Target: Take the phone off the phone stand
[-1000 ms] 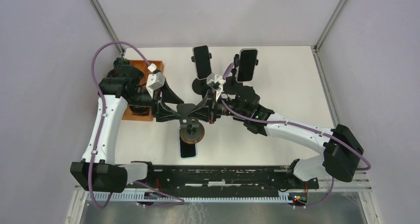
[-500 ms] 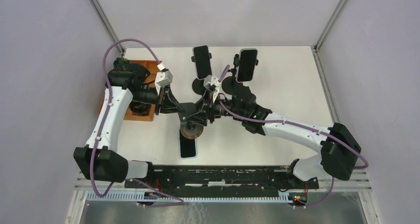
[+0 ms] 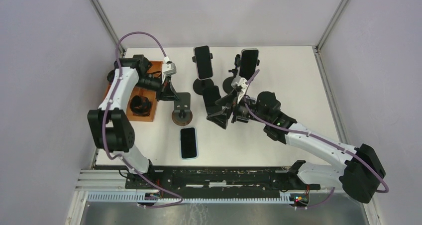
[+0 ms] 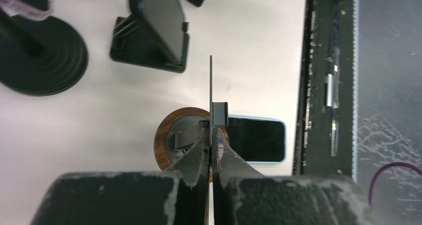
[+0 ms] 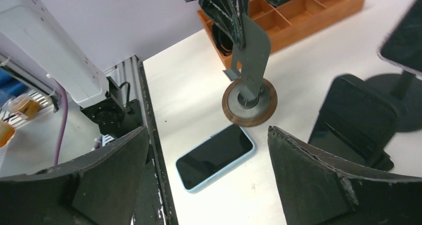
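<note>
top external: left gripper (image 3: 174, 96) pinching phone stand (image 3: 182, 116); right gripper (image 3: 222, 109) spread; phone (image 3: 188, 142) flat near table edge.

Glossy phone (image 5: 215, 158) — phone stand (image 5: 250, 103) wood-based, matt metal above.

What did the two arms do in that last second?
The left gripper closed on the stand, gripping its upright plate, and moved it back-left, toward the tray. The right gripper opened and pulled away to the right. The phone stayed flat on the table; the other phones stayed put.
</note>
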You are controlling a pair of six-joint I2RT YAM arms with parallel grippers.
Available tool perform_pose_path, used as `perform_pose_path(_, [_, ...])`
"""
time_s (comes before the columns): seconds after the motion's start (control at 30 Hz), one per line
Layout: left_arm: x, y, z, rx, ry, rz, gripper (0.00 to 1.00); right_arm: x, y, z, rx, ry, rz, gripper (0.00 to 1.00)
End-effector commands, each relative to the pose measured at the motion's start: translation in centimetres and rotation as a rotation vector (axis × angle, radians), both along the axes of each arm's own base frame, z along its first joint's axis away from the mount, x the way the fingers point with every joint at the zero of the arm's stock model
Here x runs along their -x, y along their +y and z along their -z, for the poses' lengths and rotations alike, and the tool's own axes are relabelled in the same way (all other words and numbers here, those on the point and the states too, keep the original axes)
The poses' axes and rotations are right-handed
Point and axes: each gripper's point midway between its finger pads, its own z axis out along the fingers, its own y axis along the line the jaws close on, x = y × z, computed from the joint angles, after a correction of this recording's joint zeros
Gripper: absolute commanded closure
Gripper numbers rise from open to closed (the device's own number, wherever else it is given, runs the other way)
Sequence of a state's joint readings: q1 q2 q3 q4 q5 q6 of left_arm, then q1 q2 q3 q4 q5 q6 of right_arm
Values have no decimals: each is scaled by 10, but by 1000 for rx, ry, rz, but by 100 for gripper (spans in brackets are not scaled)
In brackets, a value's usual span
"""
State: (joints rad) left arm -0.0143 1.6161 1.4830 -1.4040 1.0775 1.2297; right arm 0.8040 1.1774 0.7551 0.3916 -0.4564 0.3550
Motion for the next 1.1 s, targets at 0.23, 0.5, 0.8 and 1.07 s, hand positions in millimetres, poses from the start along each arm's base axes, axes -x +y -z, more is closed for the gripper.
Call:
perform_pose_path(0.23, [-88, 24, 47, -33, -141, 56, 98, -27, -35, 28, 70, 41, 223, 2])
perform_pose_path(0.5, [-132, 34, 60, -56, -239, 103, 98, -41, -41, 55, 134, 87, 298, 2])
perform_pose_path(0.8, [-154, 47, 79, -75, -265, 99, 62, -44, -48, 96, 216, 150, 340, 2])
perform_pose_path(1.07, [-159, 58, 70, -112, -276, 36, 0, -62, -42, 102, 230, 164, 398, 2])
